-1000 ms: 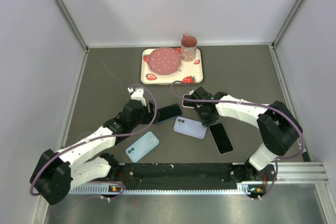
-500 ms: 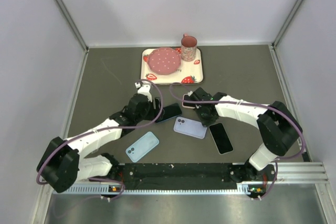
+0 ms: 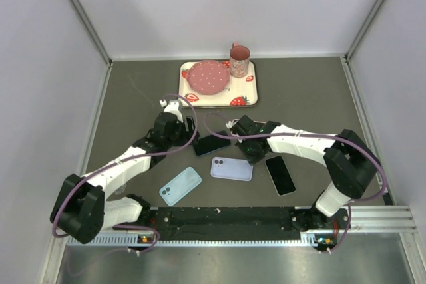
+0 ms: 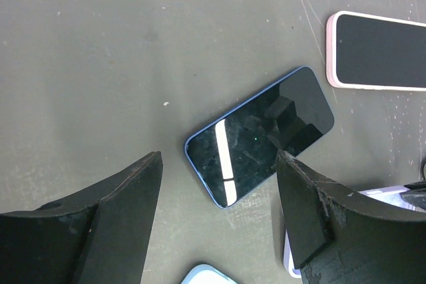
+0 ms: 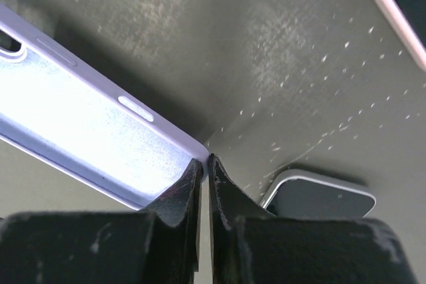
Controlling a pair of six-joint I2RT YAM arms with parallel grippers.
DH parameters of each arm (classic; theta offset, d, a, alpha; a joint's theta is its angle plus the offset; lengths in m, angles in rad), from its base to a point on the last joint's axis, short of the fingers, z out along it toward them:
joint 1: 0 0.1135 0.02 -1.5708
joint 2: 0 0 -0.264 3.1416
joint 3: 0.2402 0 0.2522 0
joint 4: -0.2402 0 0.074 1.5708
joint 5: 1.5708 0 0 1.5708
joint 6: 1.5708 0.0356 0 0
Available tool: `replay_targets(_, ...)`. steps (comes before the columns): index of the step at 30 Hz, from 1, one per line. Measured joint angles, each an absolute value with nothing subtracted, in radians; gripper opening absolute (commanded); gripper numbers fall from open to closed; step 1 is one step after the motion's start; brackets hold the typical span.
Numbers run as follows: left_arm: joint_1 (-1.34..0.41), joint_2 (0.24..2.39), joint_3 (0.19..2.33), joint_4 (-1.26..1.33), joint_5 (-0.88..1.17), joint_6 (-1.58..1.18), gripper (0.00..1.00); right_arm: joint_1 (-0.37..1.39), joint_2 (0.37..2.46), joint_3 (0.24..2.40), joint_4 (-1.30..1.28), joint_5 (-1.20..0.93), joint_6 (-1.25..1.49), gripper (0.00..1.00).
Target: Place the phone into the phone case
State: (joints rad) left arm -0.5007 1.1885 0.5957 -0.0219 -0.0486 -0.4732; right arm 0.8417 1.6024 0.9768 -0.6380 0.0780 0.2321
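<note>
Left wrist view: left claw (image 4: 218, 159) spread apart, hovering over the blue phone (image 4: 259, 134), which lies screen-up on the counter (image 4: 100, 51). Right claw (image 5: 204, 164) pressed together, tips touching the corner of the lavender case (image 5: 80, 131) near the phone.

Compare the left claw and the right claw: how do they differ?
The left claw is open; the right claw is shut. The left hangs above the blue-edged phone; the right tip is at the edge of the lavender case. The left holds nothing; the right grips the case's corner.
</note>
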Motion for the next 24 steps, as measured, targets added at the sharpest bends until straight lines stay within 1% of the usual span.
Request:
replay_targets(1, -0.488, 1.188, 0.596, -0.022, -0.042, -0.474, 0.74, 0.842, 1.608, 0.984, -0.636, 0.078, 0.227, 0.19)
replay_targets(2, -0.48, 1.188, 0.596, -0.022, -0.034, -0.474, 0.74, 0.842, 1.613, 0.99, -0.634, 0.076, 0.225, 0.27)
replay_targets(4, -0.47, 1.188, 0.596, -0.022, -0.017, -0.474, 0.74, 0.842, 1.615, 0.996, -0.63, 0.068, 0.219, 0.34)
replay_targets(5, -0.467, 1.189, 0.596, -0.022, -0.013, -0.474, 0.74, 0.842, 1.615, 0.998, -0.626, 0.061, 0.216, 0.42)
replay_targets(7, -0.461, 1.191, 0.596, -0.022, -0.005, -0.476, 0.74, 0.842, 1.615, 1.003, -0.621, 0.046, 0.212, 0.51)
replay_targets(8, -0.456, 1.196, 0.596, -0.022, 0.007, -0.478, 0.74, 0.842, 1.615, 1.005, -0.618, 0.04, 0.211, 0.58)
replay_targets(10, -0.441, 1.212, 0.596, -0.023, 0.022, -0.486, 0.74, 0.842, 1.615, 1.011, -0.614, 0.029, 0.214, 0.64)
replay_targets(11, -0.433, 1.22, 0.596, -0.023, 0.031, -0.49, 0.74, 0.841, 1.615, 1.016, -0.613, 0.023, 0.211, 0.7)
replay_targets(13, -0.42, 1.23, 0.596, -0.025, 0.049, -0.498, 0.74, 0.832, 1.614, 1.024, -0.599, 0.003, 0.214, 0.75)
replay_targets(16, -0.397, 1.235, 0.596, -0.025, 0.089, -0.511, 0.74, 0.797, 1.61, 1.03, -0.567, -0.064, 0.214, 0.78)
replay_targets(20, -0.366, 1.235, 0.591, -0.015, 0.141, -0.534, 0.73, 0.672, 1.608, 1.031, -0.493, -0.194, 0.241, 0.77)
replay_targets(24, -0.311, 1.235, 0.544, 0.031, 0.221, -0.574, 0.73, 0.577, 1.608, 1.031, -0.428, -0.278, 0.274, 0.75)
